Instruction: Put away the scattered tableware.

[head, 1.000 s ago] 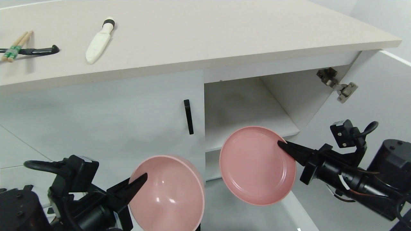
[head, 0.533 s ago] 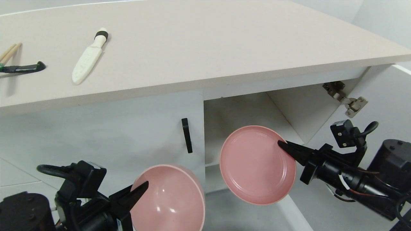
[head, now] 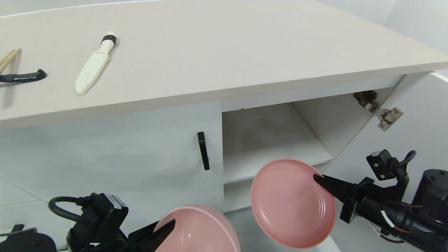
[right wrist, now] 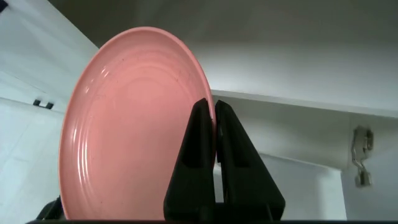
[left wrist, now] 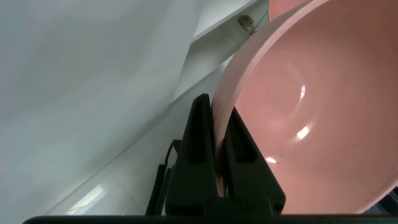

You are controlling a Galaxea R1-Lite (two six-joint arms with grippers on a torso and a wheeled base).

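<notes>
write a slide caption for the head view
Left gripper holding a pink bowl and right gripper a pink plate before the open cabinet, knife on the counter.

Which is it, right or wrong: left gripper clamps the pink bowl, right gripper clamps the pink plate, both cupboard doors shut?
Wrong on the doors. The head view shows the left door shut but the right door swung open, baring the shelf. The rest holds: left gripper clamps the pink bowl, right gripper clamps the pink plate.
</notes>
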